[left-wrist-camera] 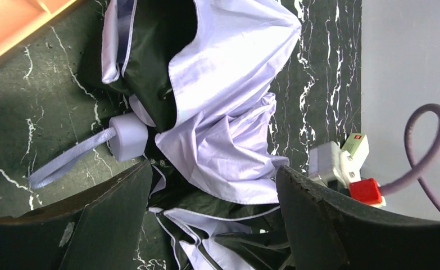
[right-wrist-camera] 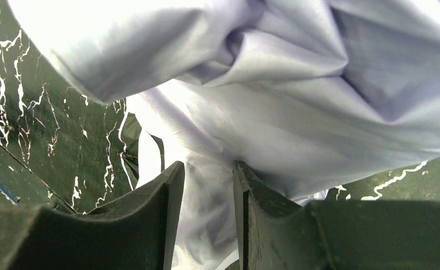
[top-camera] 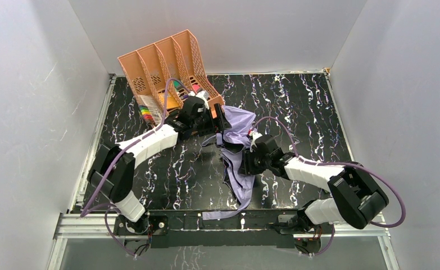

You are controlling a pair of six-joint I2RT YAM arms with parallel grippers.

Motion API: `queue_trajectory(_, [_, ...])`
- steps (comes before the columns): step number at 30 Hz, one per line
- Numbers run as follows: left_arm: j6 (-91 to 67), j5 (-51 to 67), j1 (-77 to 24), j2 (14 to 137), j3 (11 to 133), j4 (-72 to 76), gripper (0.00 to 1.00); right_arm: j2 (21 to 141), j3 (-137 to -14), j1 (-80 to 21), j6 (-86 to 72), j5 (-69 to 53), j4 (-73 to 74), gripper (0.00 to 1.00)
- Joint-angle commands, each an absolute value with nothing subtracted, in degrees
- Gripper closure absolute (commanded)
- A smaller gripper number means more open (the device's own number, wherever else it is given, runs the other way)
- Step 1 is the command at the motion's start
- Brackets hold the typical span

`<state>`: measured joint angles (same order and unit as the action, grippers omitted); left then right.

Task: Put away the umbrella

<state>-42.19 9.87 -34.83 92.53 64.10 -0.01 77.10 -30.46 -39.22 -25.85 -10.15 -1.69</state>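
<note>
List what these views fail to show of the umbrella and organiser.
- Umbrella shaft: every view, buried in crumpled fabric.
- Handle and strap: right wrist view, fabric fills the frame.
- File organiser contents: top view, too small, partly behind the left arm; left wrist view crops it at the corner.

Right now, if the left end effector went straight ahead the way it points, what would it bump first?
Most likely the umbrella: its lavender fabric bunches right ahead of the left end effector, whose jaws stand open. Depth is unclear.
</note>
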Motion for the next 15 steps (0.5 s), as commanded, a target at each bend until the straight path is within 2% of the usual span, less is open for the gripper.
queue_trajectory(1, [-44.5,13.1,-34.7,94.4,63.8,4.0,0.22,75.5,-29.2,-39.2,-27.2,-8.5,-2.2,0.54])
queue_trajectory(9, [-47.5,13.6,-34.7,96.2,62.3,6.0,0.25,74.5,-28.3,-39.2,-27.8,-9.9,-4.5,0.51])
queue_trajectory(15, [-46.4,11.9,-34.7,95.9,62.6,4.7,0.25,67.4,-32.8,-39.2,-24.6,-13.1,-2.2,0.41])
